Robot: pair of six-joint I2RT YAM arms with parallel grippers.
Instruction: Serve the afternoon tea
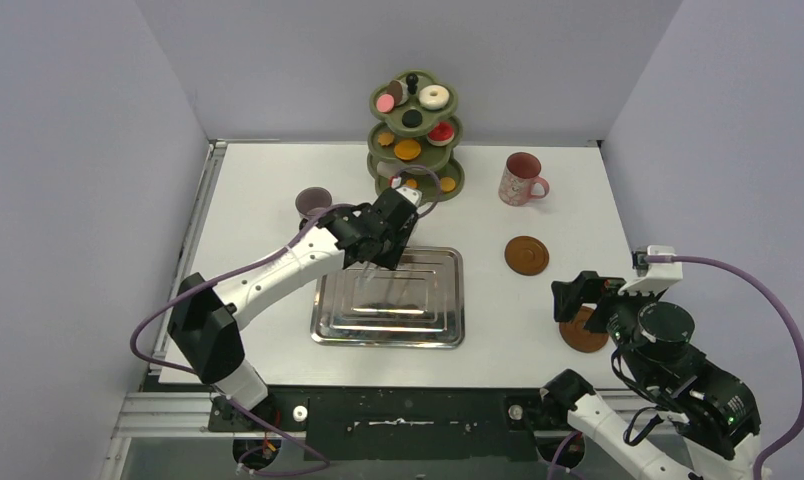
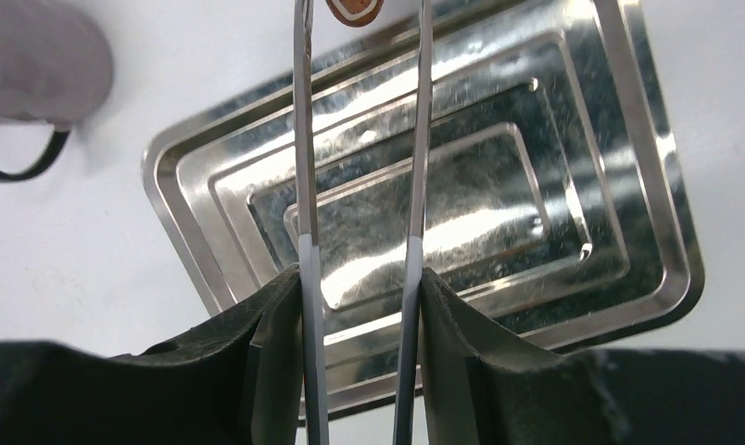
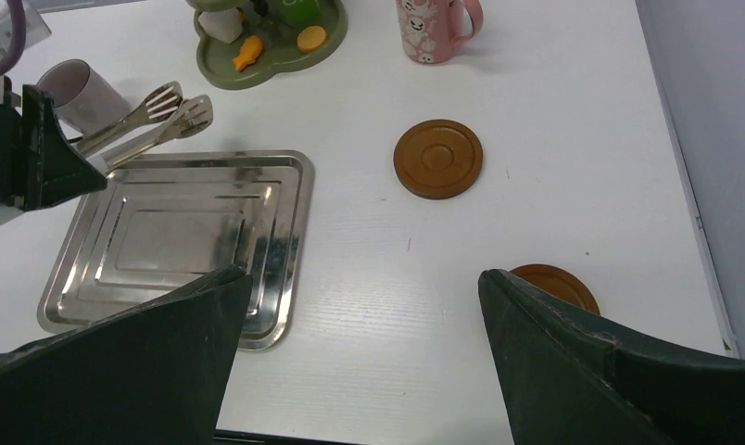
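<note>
Bright, even overhead light; table [image 1: 278, 180] washed pale around steel tray [image 1: 440, 310]. Hard glare streaks on tray in left wrist view. Soft faint shadows beside tray. Below tray, left gripper fingers [image 2: 267, 371] dark, blurred; mauve mug [image 2: 35, 65] left of tray soft-focus.

Left arm [image 1: 278, 270]: white link shells, black joint housings, thin purple cable [image 1: 134, 340] looping off its 9 o'clock side. Right arm [image 1: 668, 340]: black round motor cans, green LEDs [image 1: 730, 408], white connector block [image 1: 658, 258], thick purple lead [image 1: 723, 264] running off toward 3 o'clock. Fingers [image 2: 258, 362]: matte dark, wedge-shaped, rough-textured. Black base plate [image 1: 408, 410] at 6 o'clock, with silver bolts [image 1: 300, 411].
</note>
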